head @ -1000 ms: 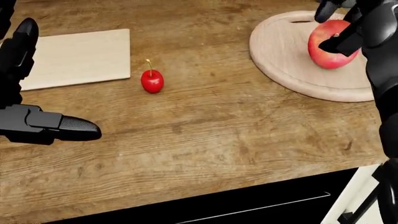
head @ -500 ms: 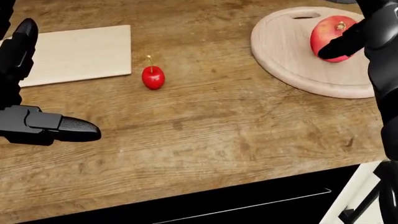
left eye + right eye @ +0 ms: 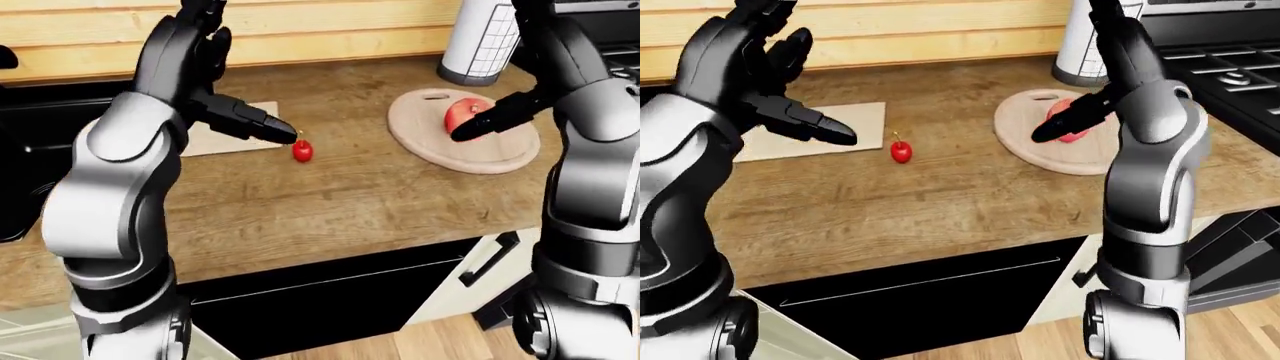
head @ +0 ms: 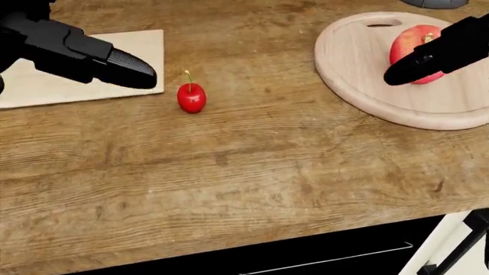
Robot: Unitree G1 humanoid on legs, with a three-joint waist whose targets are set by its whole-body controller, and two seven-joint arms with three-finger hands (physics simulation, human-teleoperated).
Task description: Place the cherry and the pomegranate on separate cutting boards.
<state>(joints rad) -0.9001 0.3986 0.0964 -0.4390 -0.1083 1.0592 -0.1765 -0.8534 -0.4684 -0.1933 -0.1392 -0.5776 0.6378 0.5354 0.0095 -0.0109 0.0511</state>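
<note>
Swinging up from the lower left of the head view over the past second, the left hand [image 4: 99, 60] now hovers with fingers spread just left of the cherry [image 4: 191, 97], not touching it. Over that second the right hand [image 4: 435, 54], which was wrapped round the pomegranate [image 4: 413, 43], has let go; one extended finger lies across the fruit, and whether it touches cannot be told. The pomegranate rests on the round cutting board [image 4: 367, 86]. The cherry stands on the bare wooden counter [image 4: 245, 172], beside the rectangular cutting board [image 4: 46, 86] beneath the left hand. Judged from this, the cherry pick is next: lower the fingers around the small fruit, close gently so it does not roll away, then carry it the short way left onto the rectangular board.
</note>
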